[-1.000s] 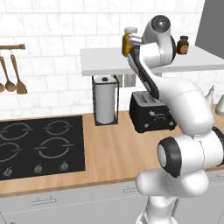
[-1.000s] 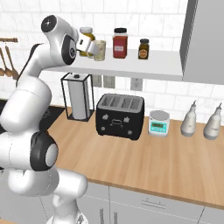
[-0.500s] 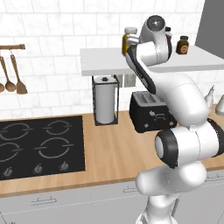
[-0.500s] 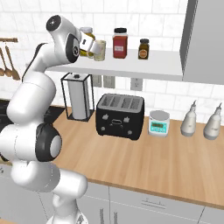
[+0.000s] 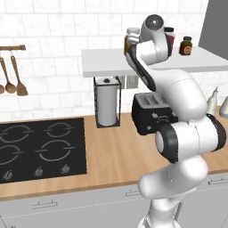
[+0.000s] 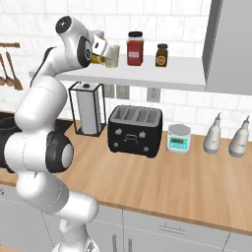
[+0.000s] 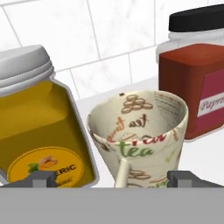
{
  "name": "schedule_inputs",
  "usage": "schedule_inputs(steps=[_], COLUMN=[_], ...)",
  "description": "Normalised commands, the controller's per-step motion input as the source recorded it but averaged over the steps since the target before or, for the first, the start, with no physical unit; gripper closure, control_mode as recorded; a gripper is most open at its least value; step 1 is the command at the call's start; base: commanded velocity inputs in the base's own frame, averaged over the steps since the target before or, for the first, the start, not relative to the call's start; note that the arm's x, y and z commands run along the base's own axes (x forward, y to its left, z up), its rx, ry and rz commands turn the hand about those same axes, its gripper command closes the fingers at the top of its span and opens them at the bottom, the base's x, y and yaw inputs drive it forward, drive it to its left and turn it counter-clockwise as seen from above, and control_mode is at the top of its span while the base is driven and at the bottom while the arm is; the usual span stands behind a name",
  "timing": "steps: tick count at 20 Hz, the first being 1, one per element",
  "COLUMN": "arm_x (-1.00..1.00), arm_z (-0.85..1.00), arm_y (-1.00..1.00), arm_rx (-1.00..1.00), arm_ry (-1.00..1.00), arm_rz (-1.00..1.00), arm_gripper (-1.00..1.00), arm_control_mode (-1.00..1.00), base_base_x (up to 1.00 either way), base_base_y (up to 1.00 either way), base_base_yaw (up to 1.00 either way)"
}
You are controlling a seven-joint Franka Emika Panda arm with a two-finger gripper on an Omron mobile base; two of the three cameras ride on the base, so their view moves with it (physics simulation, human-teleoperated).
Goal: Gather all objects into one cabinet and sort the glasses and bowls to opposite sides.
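In the left base view the white arm reaches up to the shelf (image 5: 187,62). Its top end hides most of what stands there. A jar with a grey lid (image 5: 132,35) peeks out just left of the arm. A small brown jar (image 5: 186,45) stands on the shelf to the right of the arm. Under the shelf are a paper roll (image 5: 107,101) and a black toaster (image 5: 153,113). A black stove (image 5: 40,149) lies far to the left of the shelf, down on the wood counter.

In the right base view the claw (image 6: 107,50) is up at the shelf (image 6: 162,74). It is at the mug (image 6: 113,55), which stands on the shelf's left part. A red jar (image 6: 135,48) stands just right of the mug, and the small brown jar (image 6: 161,54) is a bit farther right. The toaster (image 6: 135,130) sits below the shelf. A small scale (image 6: 178,138) and two pale bottles (image 6: 227,139) are to its right.

In the hand view the mug (image 7: 140,135) is right in front, with "tea" written on it. Its handle points at the camera, between the two finger tips (image 7: 43,178). The claw is wide open and holds nothing. A yellow jar (image 7: 37,127) stands left of the mug, very close. The red jar (image 7: 197,83) stands right of the mug, a bit behind it.
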Motion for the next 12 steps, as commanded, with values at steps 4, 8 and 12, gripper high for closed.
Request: schedule_inputs(steps=[4,8,12], arm_x=[0.00,0.00,0.00], arm_z=[0.00,0.00,0.00], arm_y=[0.00,0.00,0.01], arm_rx=[0.00,0.00,0.00], arm_ry=[0.00,0.00,0.00], arm_rz=[0.00,0.00,0.00], arm_gripper=[-1.00,-1.00,-1.00], arm_control_mode=[-1.00,-1.00,-1.00], base_base_x=[0.00,0.00,0.00], base_base_y=[0.00,0.00,0.00], base_base_yaw=[0.00,0.00,0.00])
